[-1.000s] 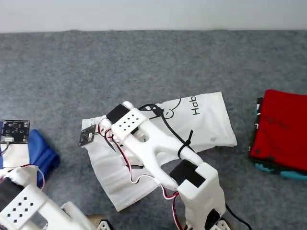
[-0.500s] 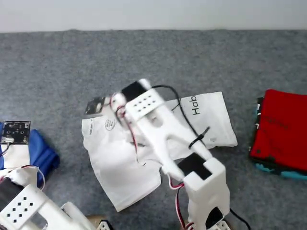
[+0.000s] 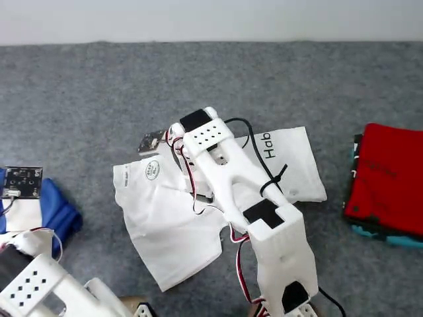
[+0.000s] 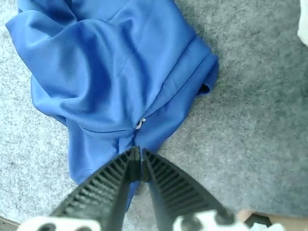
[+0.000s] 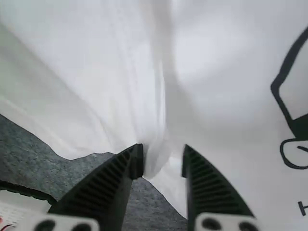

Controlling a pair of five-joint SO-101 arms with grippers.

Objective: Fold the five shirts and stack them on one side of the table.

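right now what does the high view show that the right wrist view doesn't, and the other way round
High view: the folded red shirt at one side, the blue shirt at the other, and the right arm stretched over the middle. Right wrist view: the right gripper releasing a raised fold of cloth between its fingers. Both: the white shirt on the grey table.

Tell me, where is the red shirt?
In the high view, the red shirt lies folded atop a stack at the picture's right edge, apart from the white shirt.
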